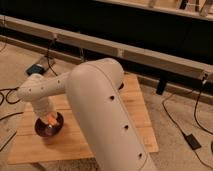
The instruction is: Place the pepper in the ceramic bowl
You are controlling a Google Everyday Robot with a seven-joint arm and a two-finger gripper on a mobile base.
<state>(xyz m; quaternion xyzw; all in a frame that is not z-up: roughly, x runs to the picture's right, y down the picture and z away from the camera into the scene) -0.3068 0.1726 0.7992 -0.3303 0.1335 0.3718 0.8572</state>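
The ceramic bowl (48, 127) is round, dark maroon and glossy, and sits on the left part of the wooden table (135, 107). The pepper (51, 120) shows as a small orange bit right over the bowl's inside, at the tip of my arm. My gripper (49, 118) hangs straight above the bowl, at the end of the white arm that reaches down from the right. The wrist hides most of the gripper and of the pepper.
My big white arm (100, 115) covers the middle of the table. A small blue-grey box (36, 69) and black cables (10, 95) lie on the floor to the left. A long rail (125, 50) runs behind the table. More cables lie on the right.
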